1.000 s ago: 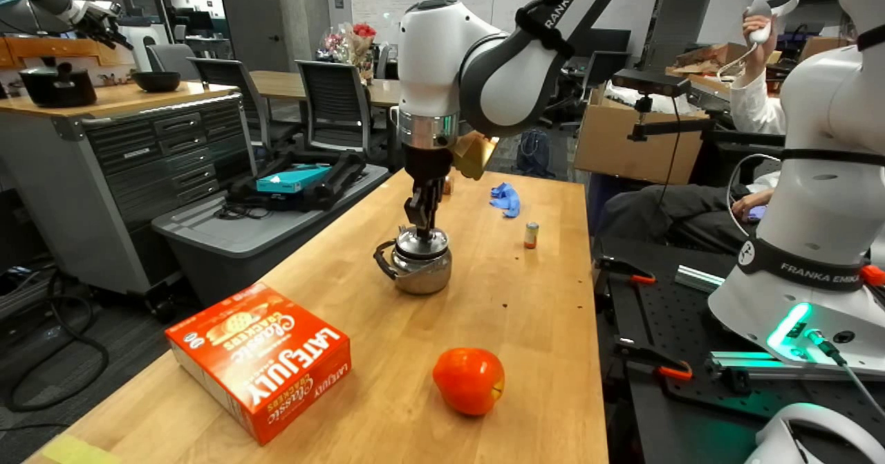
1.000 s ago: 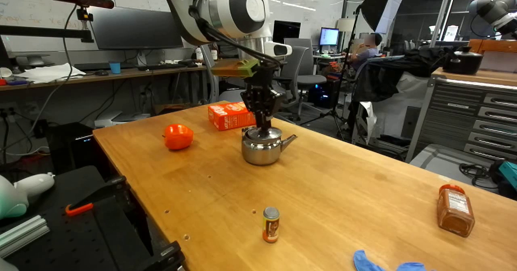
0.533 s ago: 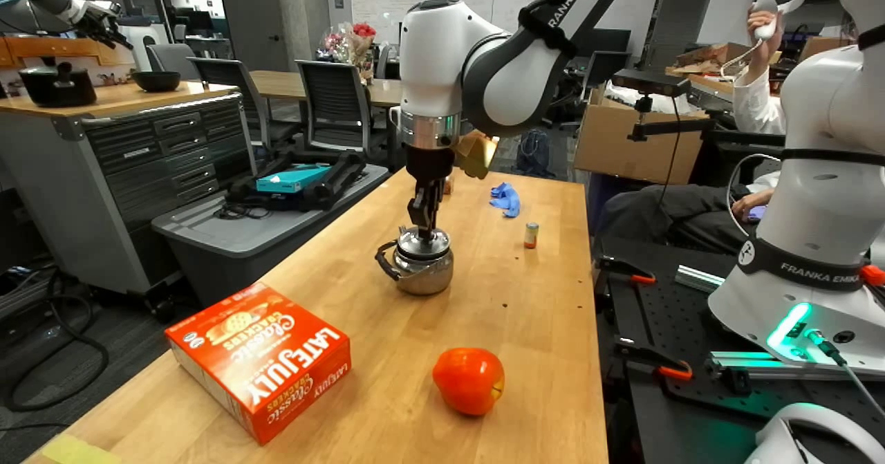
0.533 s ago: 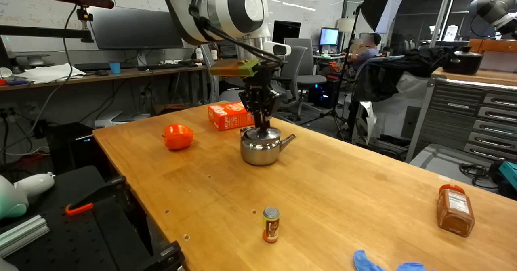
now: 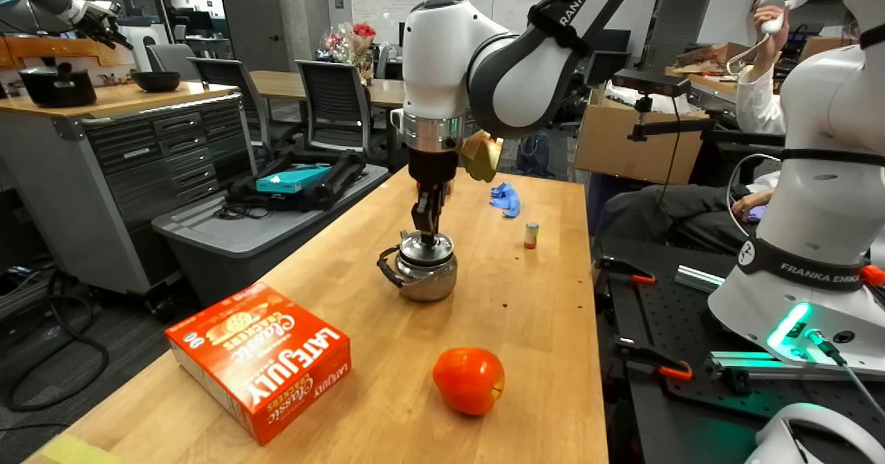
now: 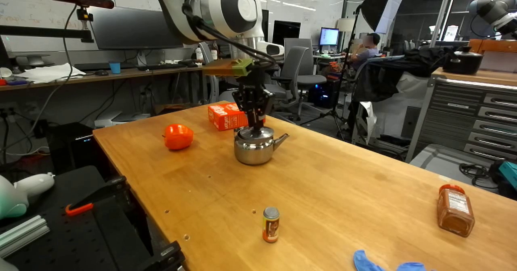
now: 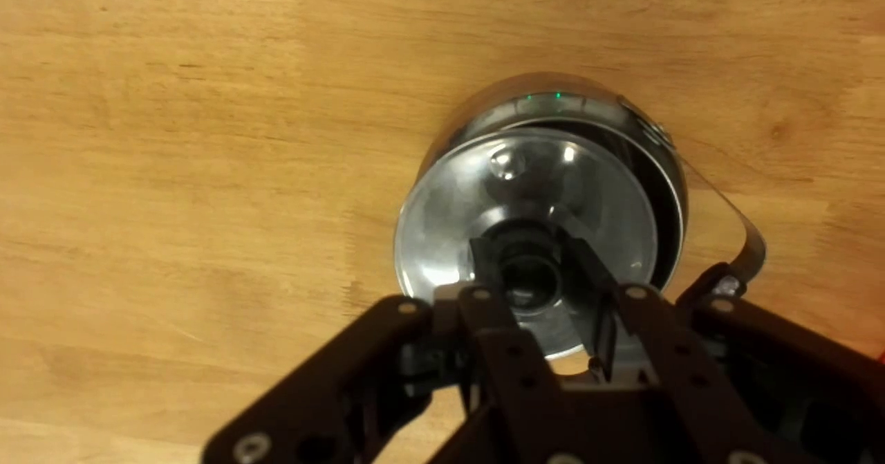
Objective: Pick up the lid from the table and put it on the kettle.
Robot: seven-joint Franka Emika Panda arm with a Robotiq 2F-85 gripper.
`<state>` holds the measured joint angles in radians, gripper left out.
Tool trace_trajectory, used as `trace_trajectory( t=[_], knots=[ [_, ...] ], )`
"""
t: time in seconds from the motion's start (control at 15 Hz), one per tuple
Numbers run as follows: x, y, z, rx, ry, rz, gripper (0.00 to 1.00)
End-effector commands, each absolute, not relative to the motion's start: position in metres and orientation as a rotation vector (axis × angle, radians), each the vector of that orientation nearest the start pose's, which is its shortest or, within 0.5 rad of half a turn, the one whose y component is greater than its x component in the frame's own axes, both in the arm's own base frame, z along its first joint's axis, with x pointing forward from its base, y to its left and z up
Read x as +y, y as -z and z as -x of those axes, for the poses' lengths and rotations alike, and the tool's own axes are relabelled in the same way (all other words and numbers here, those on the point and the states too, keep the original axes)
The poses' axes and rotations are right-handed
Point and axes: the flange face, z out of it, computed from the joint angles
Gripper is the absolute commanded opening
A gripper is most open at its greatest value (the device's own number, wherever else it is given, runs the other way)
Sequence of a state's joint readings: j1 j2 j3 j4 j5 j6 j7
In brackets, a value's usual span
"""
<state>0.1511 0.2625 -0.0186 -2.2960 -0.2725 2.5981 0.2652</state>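
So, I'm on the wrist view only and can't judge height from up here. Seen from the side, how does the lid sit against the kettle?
Observer: In both exterior views the lid is right at the top of the kettle, with no clear gap between them; I can't tell whether it's fully seated.
Operator: Ok. And where's the spout? I can't make it out here.
Observer: An exterior view shows it sloping up and outward from the kettle's side, apart from the gripper.
Operator: Anything standing on the table that I'm missing?
Observer: A small can, upright and apart from the kettle.
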Motion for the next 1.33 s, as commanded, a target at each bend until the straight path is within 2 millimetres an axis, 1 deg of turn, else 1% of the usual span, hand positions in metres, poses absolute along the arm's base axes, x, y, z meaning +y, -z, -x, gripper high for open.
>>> trace_trajectory(
  t=[0.0,0.93,1.07,1.27],
  knots=[
    [0.085,-0.244,-0.514,-0.209,0.136,3.264,0.07],
    [0.093,-0.248,-0.498,-0.171,0.286,3.242,0.07],
    [0.094,-0.246,-0.495,-0.184,0.291,3.249,0.07],
    [0.094,-0.241,-0.494,-0.185,0.254,3.275,0.07]
  ],
)
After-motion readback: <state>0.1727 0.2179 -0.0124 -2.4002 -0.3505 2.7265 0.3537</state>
